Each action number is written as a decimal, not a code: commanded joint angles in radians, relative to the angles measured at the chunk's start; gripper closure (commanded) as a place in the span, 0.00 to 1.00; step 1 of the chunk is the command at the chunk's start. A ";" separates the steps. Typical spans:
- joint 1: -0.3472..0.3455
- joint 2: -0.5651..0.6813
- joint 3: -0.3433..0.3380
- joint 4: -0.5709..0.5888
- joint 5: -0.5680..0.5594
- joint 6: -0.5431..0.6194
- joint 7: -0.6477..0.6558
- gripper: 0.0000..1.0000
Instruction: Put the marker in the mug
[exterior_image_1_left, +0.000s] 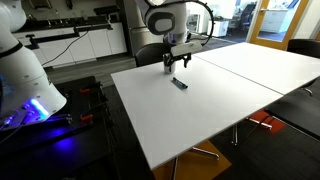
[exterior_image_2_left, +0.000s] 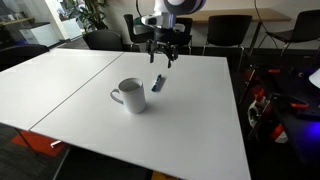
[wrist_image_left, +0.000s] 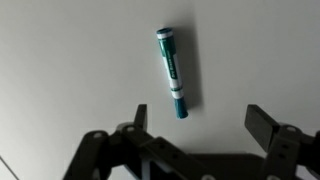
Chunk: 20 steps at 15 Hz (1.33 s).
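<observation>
Across mid-frame in both exterior views, a white table (exterior_image_1_left: 230, 110) is filling an office room, with dark chairs (exterior_image_2_left: 225, 30) sitting at its far edge. The mug (exterior_image_2_left: 130, 96) is standing centre-left, and the marker (exterior_image_2_left: 158, 83) is lying flat just right of it, not touching. The tool (exterior_image_2_left: 163, 55) is hovering above the marker, jaws spread wide, gripping nothing.
</observation>
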 joint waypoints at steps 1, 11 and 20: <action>-0.017 0.079 0.023 0.078 -0.046 -0.007 0.019 0.00; 0.036 0.193 -0.012 0.158 -0.189 -0.003 0.180 0.00; 0.030 0.247 -0.012 0.200 -0.238 -0.011 0.241 0.15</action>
